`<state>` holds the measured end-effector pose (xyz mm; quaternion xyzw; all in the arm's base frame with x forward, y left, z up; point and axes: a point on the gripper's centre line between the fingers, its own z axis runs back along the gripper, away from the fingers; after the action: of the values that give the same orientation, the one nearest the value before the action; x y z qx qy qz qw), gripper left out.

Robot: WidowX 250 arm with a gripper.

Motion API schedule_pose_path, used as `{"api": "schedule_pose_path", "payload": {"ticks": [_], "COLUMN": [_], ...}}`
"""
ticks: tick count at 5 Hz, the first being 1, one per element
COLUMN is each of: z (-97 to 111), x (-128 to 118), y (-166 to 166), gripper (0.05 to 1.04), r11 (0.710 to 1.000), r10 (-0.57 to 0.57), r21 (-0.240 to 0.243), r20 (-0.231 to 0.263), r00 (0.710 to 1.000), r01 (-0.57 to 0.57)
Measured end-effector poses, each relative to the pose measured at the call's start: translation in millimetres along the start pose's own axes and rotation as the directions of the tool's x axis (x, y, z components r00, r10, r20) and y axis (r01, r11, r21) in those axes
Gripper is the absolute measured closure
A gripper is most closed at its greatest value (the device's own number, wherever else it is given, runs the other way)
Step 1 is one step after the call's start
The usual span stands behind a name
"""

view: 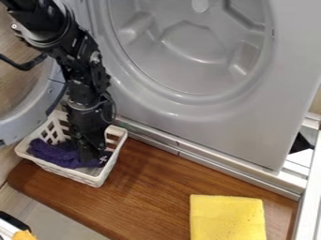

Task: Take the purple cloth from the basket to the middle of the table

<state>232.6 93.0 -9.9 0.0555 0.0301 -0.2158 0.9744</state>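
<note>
A grey appliance front point(213, 123) with a round recess rises behind the brown wooden table point(160, 187); your white basket point(74, 176) sits at its left end, and a yellow cloth point(227, 218) lies near its lower right. The purple cloth point(55, 152) is inside the basket, bunched towards its left and front; it looks light, soft and limp, with a fluffy nap that should give good grip and little risk of breaking; expect it to sag once lifted, and perhaps to snag on the openwork wall. Take a thick fold near the middle of the bunch, rather than a thin edge that could slip free. Your gripper point(93, 156) points down inside the basket at the cloth's right end, seemingly against it; you cannot tell whether it is spread, closed or already clamped on the fabric.
</note>
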Motion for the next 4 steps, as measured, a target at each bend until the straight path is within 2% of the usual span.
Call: {"api": "schedule_pose_path", "payload": {"ticks": [2, 3, 4], "z": [37.5, 66.0, 88.6], "x": [8.0, 19.1, 34.0], "y": [-10.5, -17.4, -39.8], "gripper": [0.935, 0.938, 0.938], "r11": [0.996, 0.991, 0.993], "r10": [0.072, 0.102, 0.05], "r21": [0.046, 0.079, 0.1], "r20": [0.015, 0.081, 0.122], "r00": [0.997, 0.992, 0.991], "r01": [-0.073, -0.108, -0.063]}}
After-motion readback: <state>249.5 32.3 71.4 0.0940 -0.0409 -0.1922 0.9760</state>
